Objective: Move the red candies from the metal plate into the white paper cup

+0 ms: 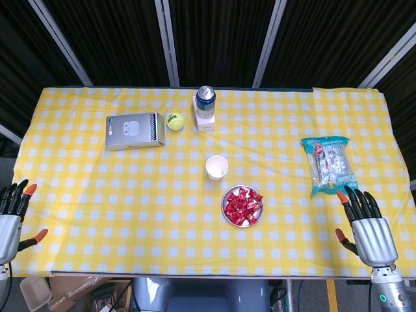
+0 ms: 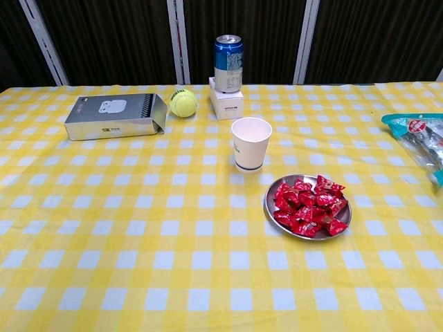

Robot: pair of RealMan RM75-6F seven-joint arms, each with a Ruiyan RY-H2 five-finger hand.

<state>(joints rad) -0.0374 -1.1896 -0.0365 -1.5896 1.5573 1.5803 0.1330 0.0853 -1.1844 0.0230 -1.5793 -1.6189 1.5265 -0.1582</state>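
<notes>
Both hands empty w/ fingers spread: right hand (image 1: 369, 229) at table's near right edge, left hand (image 1: 11, 218) at near left, partly cut off. Red candies (image 2: 307, 207) heaped on metal plate (image 2: 270, 209), near centre, just nearer than white paper cup (image 2: 250, 143), upright, apart from it. Farther back: blue can (image 2: 228, 63) on small white box (image 2: 227, 102), tennis ball (image 2: 183, 103), silver earbuds box (image 2: 114, 116). Snack bag (image 1: 330, 164) at right; its print unreadable.

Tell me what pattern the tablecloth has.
The tablecloth is a yellow and white check, clearest in the chest view.
</notes>
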